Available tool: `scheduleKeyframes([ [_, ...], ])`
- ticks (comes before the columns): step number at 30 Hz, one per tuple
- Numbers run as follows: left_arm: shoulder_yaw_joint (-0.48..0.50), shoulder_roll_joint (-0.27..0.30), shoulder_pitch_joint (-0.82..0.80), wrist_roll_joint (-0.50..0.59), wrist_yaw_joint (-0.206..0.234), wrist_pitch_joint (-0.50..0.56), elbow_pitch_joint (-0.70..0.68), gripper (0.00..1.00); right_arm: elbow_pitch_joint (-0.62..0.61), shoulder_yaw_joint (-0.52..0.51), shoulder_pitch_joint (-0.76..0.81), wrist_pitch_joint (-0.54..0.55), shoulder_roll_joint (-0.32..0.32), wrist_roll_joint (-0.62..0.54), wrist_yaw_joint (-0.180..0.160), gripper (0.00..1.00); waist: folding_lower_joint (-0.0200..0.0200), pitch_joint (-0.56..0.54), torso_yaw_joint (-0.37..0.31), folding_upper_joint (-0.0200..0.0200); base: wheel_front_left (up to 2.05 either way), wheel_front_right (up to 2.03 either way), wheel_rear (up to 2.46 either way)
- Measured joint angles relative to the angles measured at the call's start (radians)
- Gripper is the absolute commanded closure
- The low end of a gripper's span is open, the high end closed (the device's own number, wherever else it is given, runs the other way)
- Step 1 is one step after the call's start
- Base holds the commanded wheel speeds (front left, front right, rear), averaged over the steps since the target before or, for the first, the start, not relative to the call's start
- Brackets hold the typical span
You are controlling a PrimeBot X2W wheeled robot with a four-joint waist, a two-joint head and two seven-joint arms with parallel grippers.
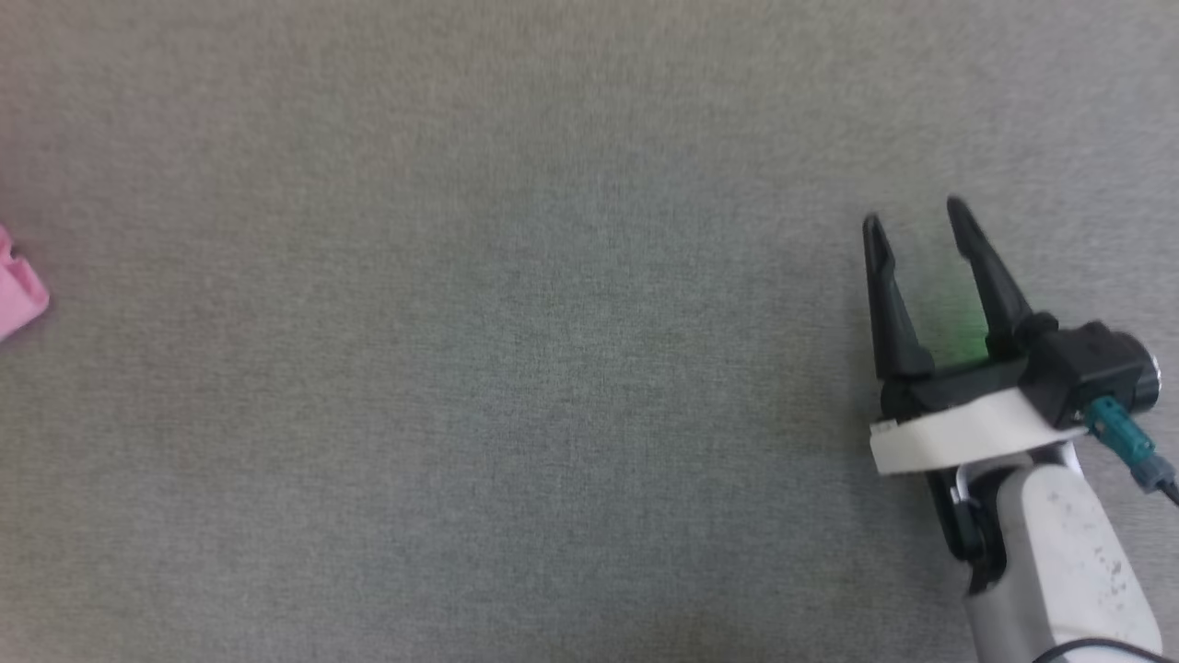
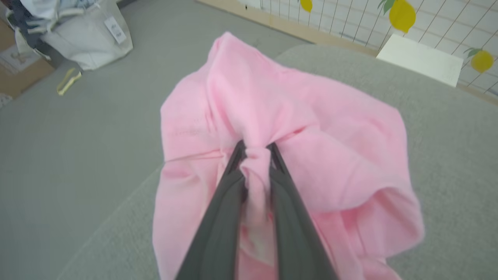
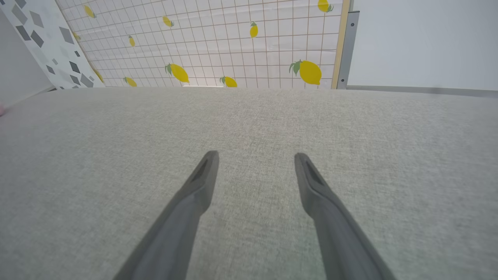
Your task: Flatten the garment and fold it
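Note:
The pink garment (image 2: 311, 132) hangs bunched in the left wrist view, over the rounded edge of the grey table. My left gripper (image 2: 255, 149) is shut on a pinched fold of it, and cloth drapes down both sides of the fingers. In the head view a small corner of the garment (image 1: 17, 295) peeks in at the far left edge. My right gripper (image 1: 914, 216) stands open at the right of the grey surface, with nothing between its fingers. The right wrist view shows that right gripper (image 3: 256, 156) spread wide over bare fabric.
The grey fabric tabletop (image 1: 516, 350) spans the head view. Beyond its far edge stands a tiled wall panel with lemon prints (image 3: 241, 42). A white bag of clothes (image 2: 85, 35) and a cardboard box (image 2: 19, 74) lie on the grey floor beside the table.

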Motion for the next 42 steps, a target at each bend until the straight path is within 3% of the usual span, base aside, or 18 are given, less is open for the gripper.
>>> scheduleKeyframes([
  [5,-0.058,0.015,-0.048,0.119,-0.037,-0.267,-0.047,1.0,0.031,-0.013,0.059,0.0,0.0,0.024,0.0,0.0,0.0,-0.099,-0.005,0.0,0.0,0.0,0.0],
  [10,-0.153,0.005,-0.111,0.179,-0.088,-0.381,-0.124,1.0,0.045,-0.026,0.117,0.0,0.0,0.039,0.0,0.0,0.0,-0.214,-0.003,0.0,0.0,0.0,0.0],
  [13,-0.228,-0.052,-0.168,0.192,-0.11,-0.399,-0.174,1.0,0.049,-0.031,0.147,0.0,0.0,0.045,0.0,0.0,-0.0001,-0.282,-0.005,0.0,0.0,0.0,0.0],
  [16,-0.317,-0.151,-0.199,0.205,-0.116,-0.396,-0.237,1.0,0.049,-0.04,0.174,0.001,0.0,0.049,0.0,0.0,-0.0001,-0.345,-0.01,0.0,0.0,0.0,0.0],
  [22,-0.503,-0.347,-0.205,0.194,-0.158,-0.351,-0.287,1.0,0.024,-0.051,0.208,0.017,-0.001,0.05,0.0,0.0,-0.0001,-0.443,-0.034,0.0,0.0,0.0,0.0],
  [29,-0.683,-0.487,-0.158,0.144,-0.221,-0.251,-0.172,1.0,0.002,-0.038,0.212,0.033,-0.001,0.05,0.0,0.0,-0.0001,-0.477,-0.106,0.0001,0.0,0.0,0.0],
  [33,-0.761,-0.512,-0.101,0.13,-0.239,-0.124,-0.041,1.0,-0.005,-0.035,0.213,0.039,-0.001,0.05,0.0,0.0,-0.0001,-0.478,-0.152,0.0001,0.0,0.0,0.0],
  [42,-0.898,-0.507,-0.034,0.097,-0.269,0.255,0.24,1.0,-0.01,-0.024,0.214,0.044,-0.001,0.053,0.0,0.0,-0.0001,-0.468,-0.238,0.0001,0.0,0.0,0.0],
])
